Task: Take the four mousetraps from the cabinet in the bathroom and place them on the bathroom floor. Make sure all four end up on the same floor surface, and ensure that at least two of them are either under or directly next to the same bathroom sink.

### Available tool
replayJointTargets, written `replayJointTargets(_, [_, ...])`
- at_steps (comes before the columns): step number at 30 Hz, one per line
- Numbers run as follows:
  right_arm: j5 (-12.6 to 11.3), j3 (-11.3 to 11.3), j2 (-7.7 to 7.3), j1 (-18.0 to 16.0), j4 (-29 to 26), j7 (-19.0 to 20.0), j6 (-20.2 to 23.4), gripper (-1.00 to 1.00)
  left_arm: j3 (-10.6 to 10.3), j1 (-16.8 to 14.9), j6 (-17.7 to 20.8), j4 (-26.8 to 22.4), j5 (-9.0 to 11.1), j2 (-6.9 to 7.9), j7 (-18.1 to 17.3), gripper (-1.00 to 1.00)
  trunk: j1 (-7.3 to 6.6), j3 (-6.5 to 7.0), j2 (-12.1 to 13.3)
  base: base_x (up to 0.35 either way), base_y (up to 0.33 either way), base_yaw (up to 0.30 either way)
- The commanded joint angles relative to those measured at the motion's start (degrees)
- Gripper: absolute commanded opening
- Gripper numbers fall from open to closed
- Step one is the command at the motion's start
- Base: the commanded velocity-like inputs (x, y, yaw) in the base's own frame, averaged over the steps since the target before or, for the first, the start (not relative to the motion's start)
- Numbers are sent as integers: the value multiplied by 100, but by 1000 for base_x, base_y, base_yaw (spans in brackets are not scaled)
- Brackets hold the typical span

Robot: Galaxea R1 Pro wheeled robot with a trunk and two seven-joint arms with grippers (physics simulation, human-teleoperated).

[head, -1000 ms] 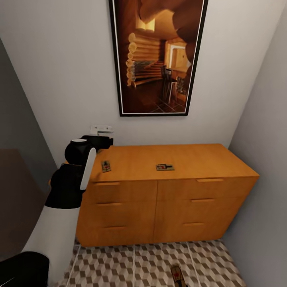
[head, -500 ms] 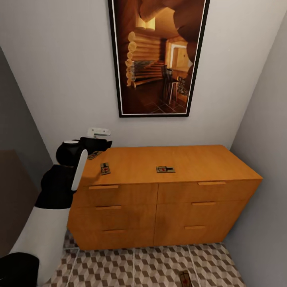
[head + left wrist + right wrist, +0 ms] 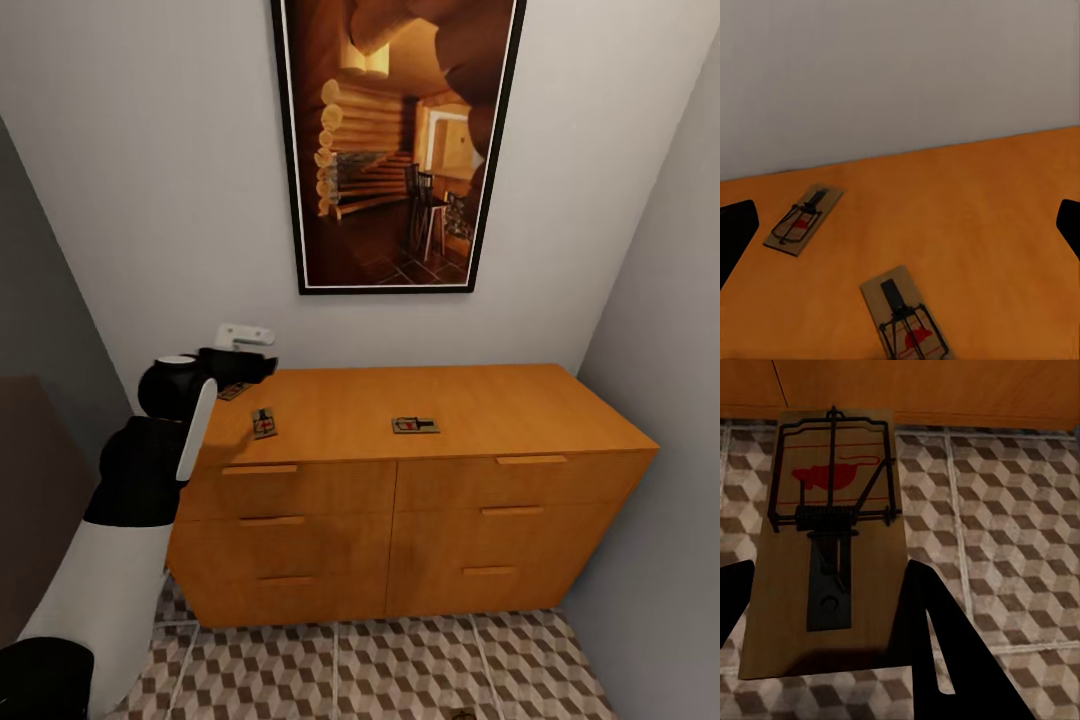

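Left gripper (image 3: 900, 225) is spread wide above the cabinet (image 3: 420, 400), two mousetraps (image 3: 804, 218) ahead of its fingers (image 3: 735, 232). Right gripper (image 3: 825, 607) grasps a trap over the bathroom floor (image 3: 1005, 525). The view has barely changed since a second ago; placement appears pending.

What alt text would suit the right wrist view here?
A wooden mousetrap with dark wire parts and a red mark sits between the right gripper's dark jaws, above the cube-patterned tiled floor. The orange-brown cabinet base runs along the far edge.
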Motion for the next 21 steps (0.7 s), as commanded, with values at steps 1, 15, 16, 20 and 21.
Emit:
replayJointTargets(1, [-79,52,2,-4,4,-13,-16,-100,-9,-5,23,5,-7,62,1,100,0,-6,-3,0,0,0])
replayJointTargets(15, [-97,52,10,-3,4,5,-7,-100,82,-4,29,75,5,471,1,100,0,-6,-3,0,0,0])
replayJointTargets(16, [-97,52,10,-3,4,3,-7,-100,108,-4,29,77,5,472,1,100,0,-6,-3,0,0,0])
replayJointTargets(20, [-97,52,11,6,4,2,-7,-100,203,-4,31,92,14,475,1,100,0,-6,-3,94,0,0])
replayJointTargets(21, [-97,53,11,15,4,3,-7,-100,215,-4,31,105,18,475,1,100,0,-6,-3,222,0,0])
